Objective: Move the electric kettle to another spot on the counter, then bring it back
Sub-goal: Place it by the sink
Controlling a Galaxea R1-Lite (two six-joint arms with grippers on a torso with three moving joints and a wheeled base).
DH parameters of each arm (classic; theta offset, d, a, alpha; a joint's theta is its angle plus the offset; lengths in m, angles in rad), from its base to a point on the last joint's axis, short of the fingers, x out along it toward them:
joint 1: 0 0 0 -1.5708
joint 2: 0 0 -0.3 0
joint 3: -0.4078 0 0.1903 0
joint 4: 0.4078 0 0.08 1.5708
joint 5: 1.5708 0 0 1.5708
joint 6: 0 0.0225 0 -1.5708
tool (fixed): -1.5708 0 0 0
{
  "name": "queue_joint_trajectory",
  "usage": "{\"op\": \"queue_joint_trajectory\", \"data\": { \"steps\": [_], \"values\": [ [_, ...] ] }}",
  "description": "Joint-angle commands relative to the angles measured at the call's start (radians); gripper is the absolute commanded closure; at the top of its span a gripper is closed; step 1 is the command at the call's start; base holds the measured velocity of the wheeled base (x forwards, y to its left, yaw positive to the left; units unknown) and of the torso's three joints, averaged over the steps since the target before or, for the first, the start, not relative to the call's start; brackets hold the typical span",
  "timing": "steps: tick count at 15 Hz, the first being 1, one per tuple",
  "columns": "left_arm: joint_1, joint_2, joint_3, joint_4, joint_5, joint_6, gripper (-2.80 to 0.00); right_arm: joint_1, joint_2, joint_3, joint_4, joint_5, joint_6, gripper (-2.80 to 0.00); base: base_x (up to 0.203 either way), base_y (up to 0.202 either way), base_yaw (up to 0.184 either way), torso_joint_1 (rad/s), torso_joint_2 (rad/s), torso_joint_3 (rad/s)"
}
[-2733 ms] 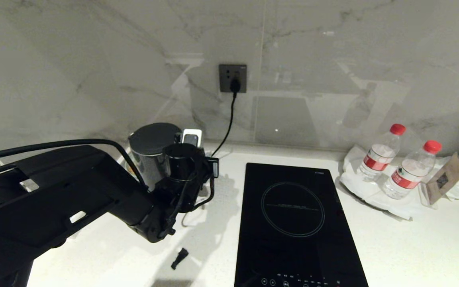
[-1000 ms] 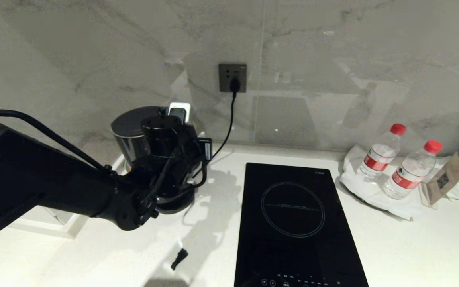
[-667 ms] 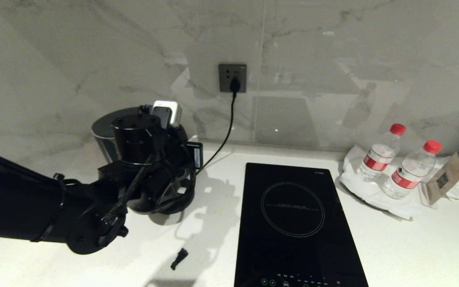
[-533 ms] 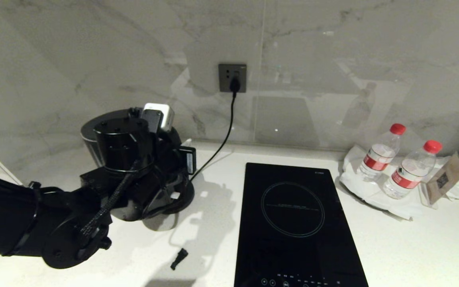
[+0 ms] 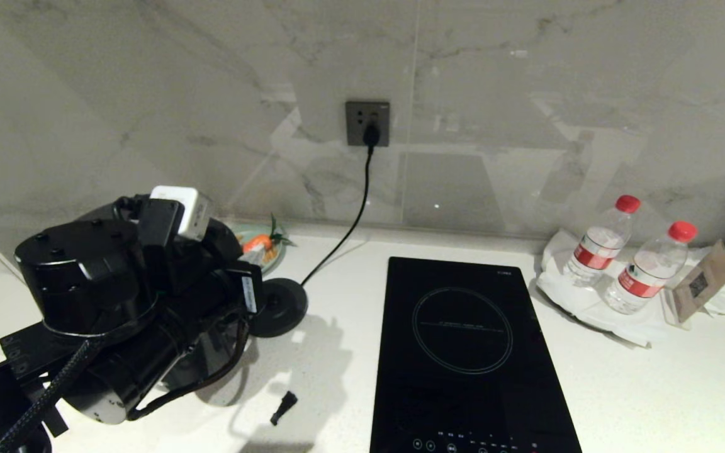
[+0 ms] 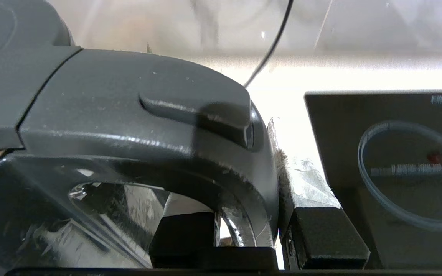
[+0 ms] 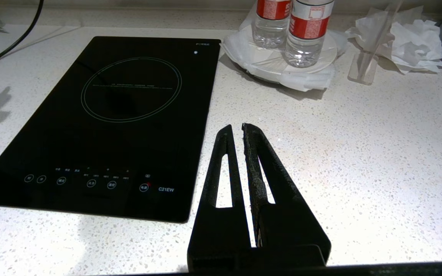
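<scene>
**Kettle off its base, carried to near left of counter**

Since the earlier head frames the left arm has swung from the far wall toward the near left, taking the electric kettle (image 6: pixel 129 115) with it. The round black base disc (image 5: pixel 279 306), covered before, now sits bare on the counter (image 5: pixel 652 390), its cord running up to the wall socket (image 5: pixel 368 123). A small plate with a carrot (image 5: pixel 260 242) has come into sight behind the base.

Head view: the kettle is almost wholly hidden behind the left arm's wrist housing at the near left edge. Left wrist view shows what the head view does not: the kettle's grey lid and loop handle fill the picture, and the left gripper (image 6: pixel 251 234) is clamped on the handle, one finger (image 6: pixel 184 234) inside the loop, the other outside it. Jaws narrow, set by the handle's thickness.

Right wrist view: right gripper (image 7: pixel 236 132) hangs over the counter, right of the induction hob (image 7: pixel 102 126); its two fingers nearly meet, a thin slit between them, nothing held.

Writing: "C21EW" on the hob's near edge in the right wrist view; the small logo at its far corner is unreadable. Two water bottles (image 5: pixel 601 246) with red caps and red labels stand far right; label text too small to read. A small black piece (image 5: pixel 283 407) lies on the counter, near left of the hob.
</scene>
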Motion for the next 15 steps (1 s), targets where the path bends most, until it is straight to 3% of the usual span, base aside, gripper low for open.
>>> {"op": "queue_joint_trajectory", "data": {
  "steps": [1,6,15],
  "values": [
    [0.002,-0.026,0.043,-0.005,0.003,-0.024,0.00,0.000,0.000,0.000,0.000,0.000,0.000,0.00,0.000,0.000,0.000,0.000,0.00,0.000],
    [0.002,-0.021,0.045,-0.005,0.003,-0.037,0.00,0.000,0.000,0.000,0.000,0.000,0.000,0.00,0.000,0.000,0.000,0.000,0.00,0.016],
    [0.002,-0.010,0.047,-0.005,0.003,-0.037,0.00,0.000,0.000,0.000,0.000,0.000,0.000,0.00,0.000,0.000,0.000,0.000,0.00,0.184]
  ]
}}
